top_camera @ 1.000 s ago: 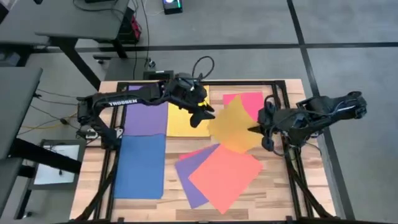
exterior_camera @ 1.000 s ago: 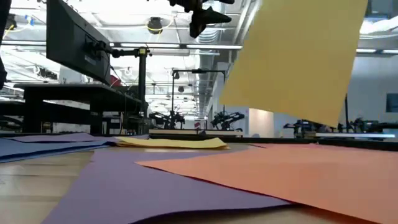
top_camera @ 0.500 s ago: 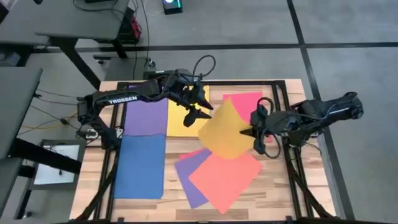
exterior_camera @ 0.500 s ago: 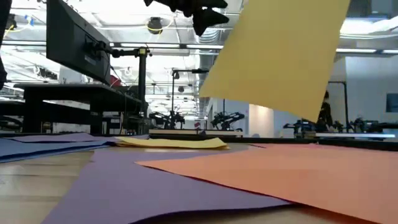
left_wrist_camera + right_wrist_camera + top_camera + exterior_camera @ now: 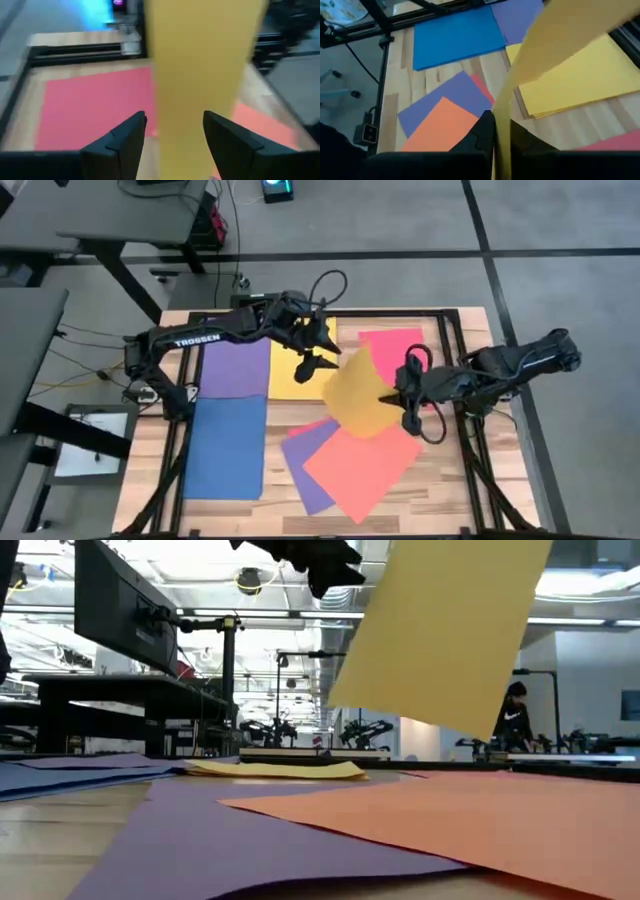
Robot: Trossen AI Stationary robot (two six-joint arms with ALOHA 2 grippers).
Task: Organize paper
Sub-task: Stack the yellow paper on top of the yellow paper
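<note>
Yellow-ochre paper sheet [image 5: 358, 392] lifted, tilted, pinched by right gripper [image 5: 392, 396], left gripper [image 5: 318, 363] spread

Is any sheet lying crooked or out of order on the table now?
Yes. The orange sheet and the purple sheet under it lie rotated and overlapping near the front, unlike the squared blue sheet.

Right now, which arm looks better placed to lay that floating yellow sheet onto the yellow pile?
Probably the right: the right gripper already pinches the lifted yellow sheet by its edge. The left gripper hovers open beside it, above the yellow pile.
</note>
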